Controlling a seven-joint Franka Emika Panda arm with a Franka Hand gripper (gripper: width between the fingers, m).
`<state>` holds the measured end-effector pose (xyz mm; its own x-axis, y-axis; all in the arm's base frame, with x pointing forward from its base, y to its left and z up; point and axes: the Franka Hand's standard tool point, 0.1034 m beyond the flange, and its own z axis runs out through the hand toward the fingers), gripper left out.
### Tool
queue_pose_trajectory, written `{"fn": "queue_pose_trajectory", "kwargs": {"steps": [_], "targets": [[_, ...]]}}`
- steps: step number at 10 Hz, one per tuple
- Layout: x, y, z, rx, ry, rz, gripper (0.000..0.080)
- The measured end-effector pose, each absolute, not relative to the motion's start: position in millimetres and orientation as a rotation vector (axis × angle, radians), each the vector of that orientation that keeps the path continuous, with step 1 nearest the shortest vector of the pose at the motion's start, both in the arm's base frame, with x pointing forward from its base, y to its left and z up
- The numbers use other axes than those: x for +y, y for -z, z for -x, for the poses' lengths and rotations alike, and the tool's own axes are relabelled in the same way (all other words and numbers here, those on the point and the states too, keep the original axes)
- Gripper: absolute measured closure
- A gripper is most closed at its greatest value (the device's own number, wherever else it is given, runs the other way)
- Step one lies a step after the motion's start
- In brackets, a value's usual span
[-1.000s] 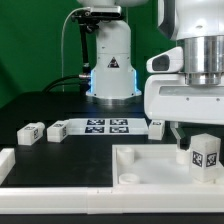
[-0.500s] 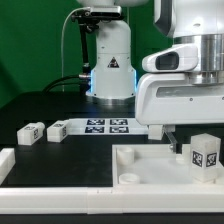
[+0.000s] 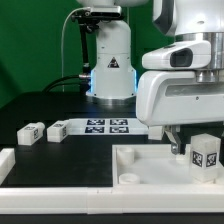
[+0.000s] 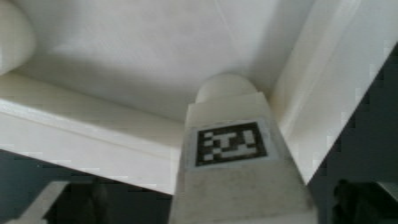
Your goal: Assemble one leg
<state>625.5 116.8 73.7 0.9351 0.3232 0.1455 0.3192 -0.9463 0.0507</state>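
My gripper (image 3: 198, 134) hangs over the right end of the large white panel (image 3: 150, 165) and is open at a leg (image 3: 205, 157). This leg is a chunky white peg with a black-and-white tag, standing upright with its lower end at the panel's right corner. In the wrist view the leg (image 4: 231, 150) runs out from between my dark fingers (image 4: 64, 200) over the panel (image 4: 107, 60); my gripper (image 4: 222, 208) is open at its near end. Whether the leg's end sits in a socket is hidden.
Three more legs lie on the dark table: two at the exterior view's left (image 3: 30, 133) (image 3: 57, 129) and one behind the panel (image 3: 156, 126). The marker board (image 3: 105, 126) lies between them. The robot base (image 3: 110, 60) stands at the back. A round socket (image 3: 127, 178) shows at the panel's front.
My hand has shifted slightly toward the exterior view's left. The upright leg stays at almost the same spot over the panel's right corner.
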Motion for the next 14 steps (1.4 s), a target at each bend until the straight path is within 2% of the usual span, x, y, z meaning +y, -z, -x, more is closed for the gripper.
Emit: {"fn": "queue_pose_trajectory", "kwargs": {"steps": [1,2,3,5,9,14], "targets": [[116.8,-73.6,-625.5,0.509,-0.237,-3.064,0.0265],[116.8,-73.6,-625.5,0.488,-0.237,-3.069,0.0408],[116.7,-73.3,-625.2,0.453,-0.237,-3.077,0.0508],[116.6,-73.1,-625.2,0.36,-0.238,-3.094,0.0508],[121.5,-70.4,-621.6,-0.539,-0.299,-3.106,0.0508],[119.7,-69.7,-620.2,-1.492,-0.286,-2.819,0.0508]]}}
